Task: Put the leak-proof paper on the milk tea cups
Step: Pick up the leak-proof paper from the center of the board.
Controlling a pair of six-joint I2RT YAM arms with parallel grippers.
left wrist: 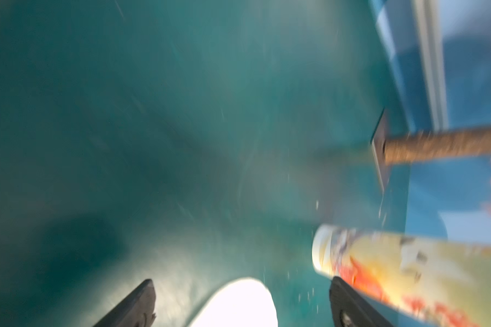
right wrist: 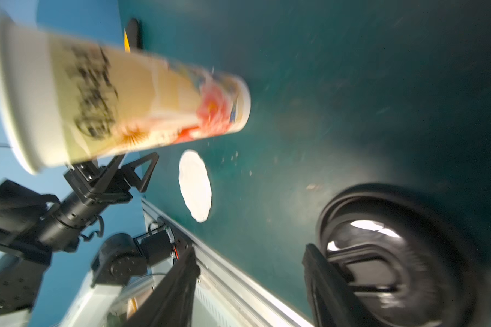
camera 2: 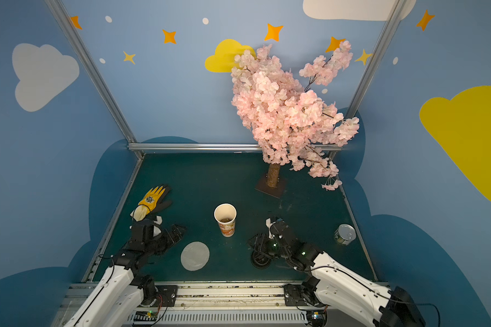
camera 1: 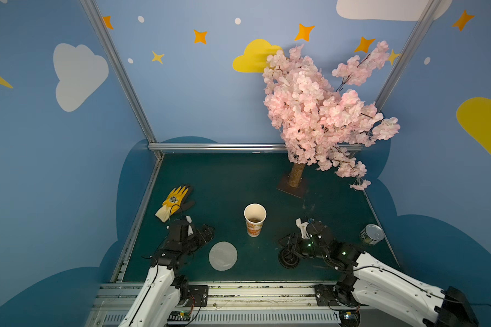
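**Hovering before a tricky pick**

The left gripper (left wrist: 242, 281) is hanging empty, jaws spread, beside the thin whitish translucent round paper sheet (camera 1: 223, 256) lying flat near the green table's (camera 1: 238, 175) front edge. The right gripper (right wrist: 250, 252), likewise spread, is hovering by the black round plastic lid (camera 1: 288, 259). The tall white orange-printed paper cup (camera 1: 254, 220) is standing mid-table, uncovered. Pinching a flat sheet is probably risking a slip or crumple.

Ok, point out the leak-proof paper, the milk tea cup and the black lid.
leak-proof paper (camera 1: 223, 256): in a top view, centre of the round sheet.
milk tea cup (camera 1: 254, 230): in a top view, printed lower side.
black lid (right wrist: 394, 254): right wrist view, middle of its face.
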